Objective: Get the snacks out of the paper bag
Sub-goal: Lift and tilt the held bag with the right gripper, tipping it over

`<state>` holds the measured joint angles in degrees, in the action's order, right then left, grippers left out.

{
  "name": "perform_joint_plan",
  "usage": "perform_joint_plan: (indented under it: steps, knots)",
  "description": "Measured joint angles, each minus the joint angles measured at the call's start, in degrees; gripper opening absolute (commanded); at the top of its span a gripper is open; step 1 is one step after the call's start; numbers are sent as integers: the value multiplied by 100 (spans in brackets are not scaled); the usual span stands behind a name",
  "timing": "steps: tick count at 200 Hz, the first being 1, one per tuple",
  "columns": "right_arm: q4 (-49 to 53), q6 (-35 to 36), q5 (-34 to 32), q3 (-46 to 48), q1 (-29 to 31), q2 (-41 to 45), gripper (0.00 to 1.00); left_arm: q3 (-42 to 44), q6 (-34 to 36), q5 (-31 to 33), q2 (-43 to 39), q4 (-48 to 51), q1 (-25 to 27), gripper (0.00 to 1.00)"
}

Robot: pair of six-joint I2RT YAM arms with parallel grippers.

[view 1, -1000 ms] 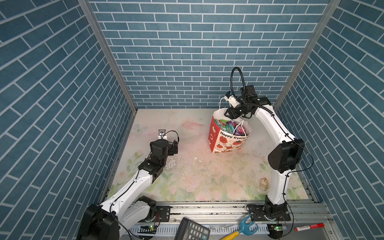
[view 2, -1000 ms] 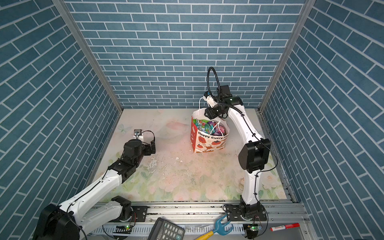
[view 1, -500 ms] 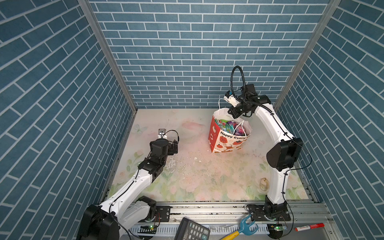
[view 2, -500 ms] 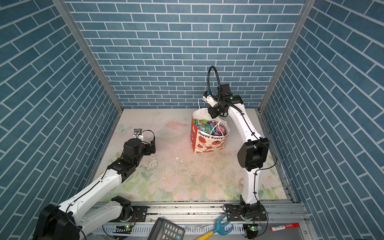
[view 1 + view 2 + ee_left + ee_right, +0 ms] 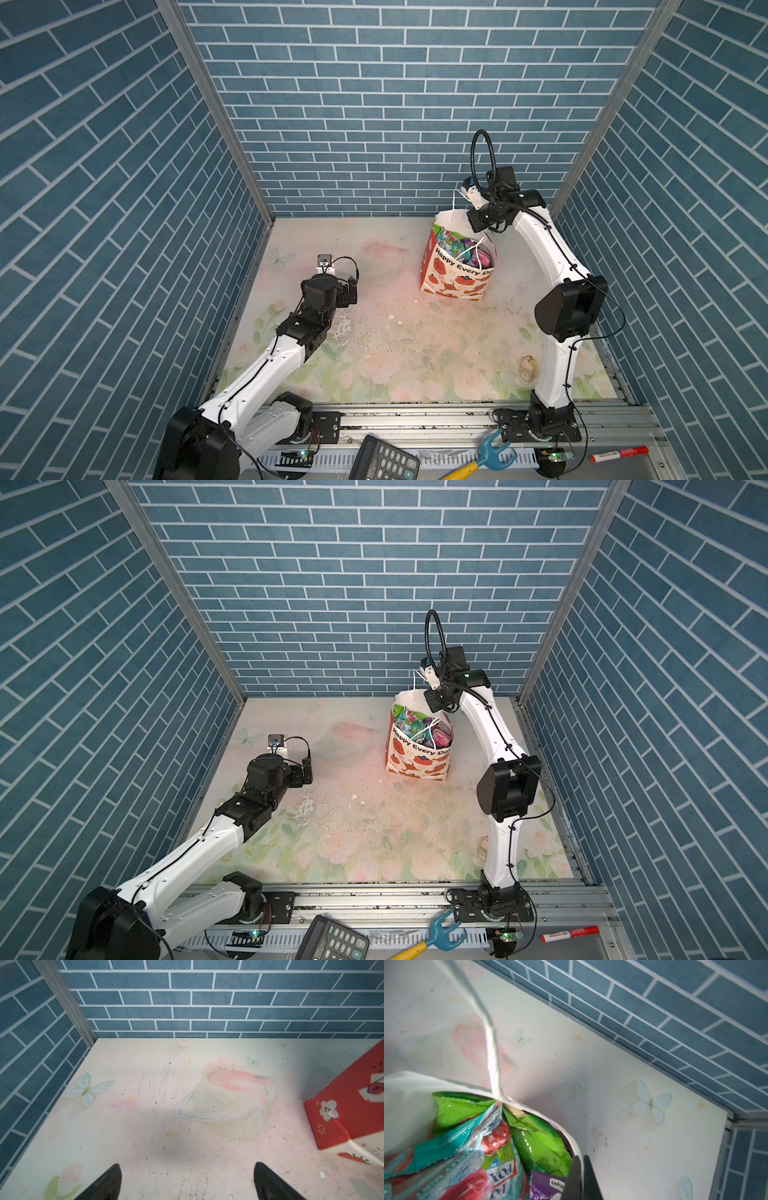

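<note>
In both top views the left gripper (image 5: 350, 289) (image 5: 305, 773) hangs left of centre over the floral table (image 5: 395, 345). The left wrist view shows its jaws spread wide: the two black fingers (image 5: 108, 1184) sit at the bottom of the frame with only bare tabletop between them. The red side of the paper bag (image 5: 349, 1109) fills that view's right edge.

Right of centre in both top views, the paper bag (image 5: 453, 282) (image 5: 417, 762) stands upright with its mouth open. The snacks (image 5: 463, 249) (image 5: 422, 729) are all inside it, heaped up to the rim.

The right gripper (image 5: 476, 222) (image 5: 432, 700) meets the bag's upper right rim. In the right wrist view, at lower centre, the right gripper (image 5: 581, 1169) has its jaws together, pinched on the white paper edge. Just left of them lie a bright green packet (image 5: 537, 1145), a teal FOX'S packet (image 5: 483, 1147) and a purple packet (image 5: 544, 1186). A white cord handle (image 5: 492, 1043) rises from the rim toward the upper left.

At the lower right of a top view, a pale seashell (image 5: 527, 368) lies on the table beside the right arm.
</note>
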<state>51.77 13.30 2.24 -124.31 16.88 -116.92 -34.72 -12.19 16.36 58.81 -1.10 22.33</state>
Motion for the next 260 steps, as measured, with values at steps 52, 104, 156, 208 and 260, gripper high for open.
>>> perform_joint_plan:
  steps: [52,104,156,208,260]
  knots:
    - [190,-756,-1567,17,-74,57,0,-2,-4,-31,9,0,0,100]
    - [507,-1207,-2658,17,-68,155,0,-24,-4,-105,33,0,0,100]
    - [680,-1309,-3571,17,-72,352,0,-61,-9,-136,111,-4,0,100]
    - [686,-1287,-4404,20,313,378,0,-66,-52,-245,168,-7,0,100]
    - [767,-1495,-4551,310,1097,352,0,-66,-114,-258,136,-4,0,100]
